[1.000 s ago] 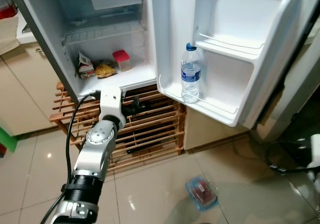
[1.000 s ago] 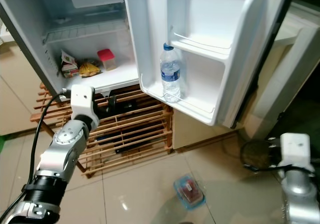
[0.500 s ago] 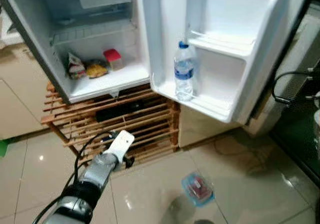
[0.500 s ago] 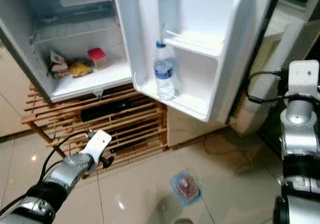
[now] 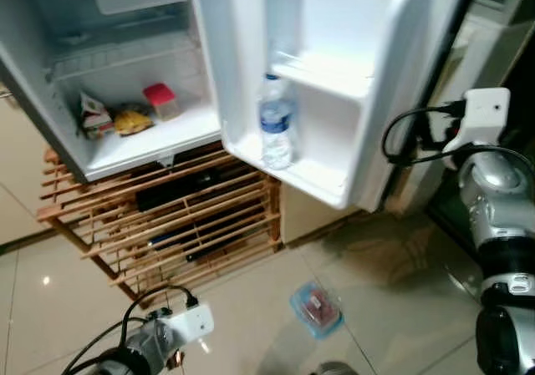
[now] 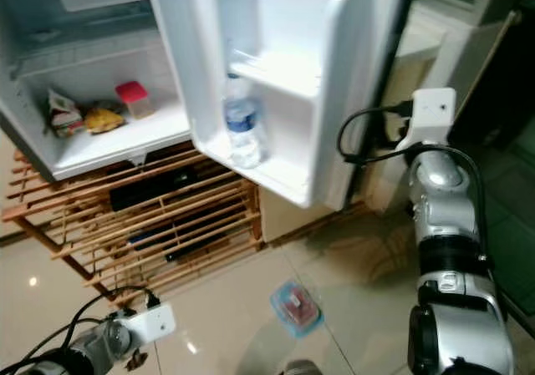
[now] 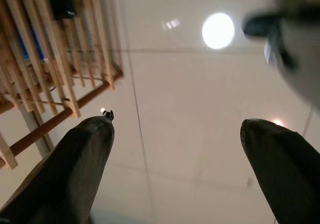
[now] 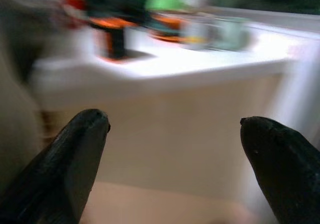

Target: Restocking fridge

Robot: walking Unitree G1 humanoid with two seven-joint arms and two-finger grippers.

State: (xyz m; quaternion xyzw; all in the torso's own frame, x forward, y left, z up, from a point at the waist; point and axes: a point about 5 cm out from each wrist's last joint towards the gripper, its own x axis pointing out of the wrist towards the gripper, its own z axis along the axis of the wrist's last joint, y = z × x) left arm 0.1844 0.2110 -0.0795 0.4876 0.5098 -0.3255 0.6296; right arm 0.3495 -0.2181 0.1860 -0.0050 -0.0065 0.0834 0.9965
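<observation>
The small fridge (image 5: 125,145) stands open on a wooden slat rack (image 5: 159,225). Its bottom shelf holds a red-lidded tub (image 5: 160,101), a yellow snack bag (image 5: 131,122) and a small carton (image 5: 94,114). A clear water bottle (image 5: 276,123) stands upright in the lower shelf of the open door (image 5: 368,83). On the floor lies a blue container (image 5: 316,308) with red food inside. My left gripper (image 7: 175,129) hangs low over the tiles, open and empty. My right gripper (image 8: 175,124) is raised beyond the door's outer edge, open and empty, facing a white counter.
The white counter (image 8: 165,64) carries blurred items, among them something green and something orange. My right arm (image 5: 493,200) stands close to the door's outer side. A black cable (image 5: 405,141) loops from its wrist. Glossy tile floor (image 5: 251,308) spreads before the rack.
My left arm has dropped from in front of the fridge shelf down near the floor. My right arm has risen beside the door. The camera has turned to the right.
</observation>
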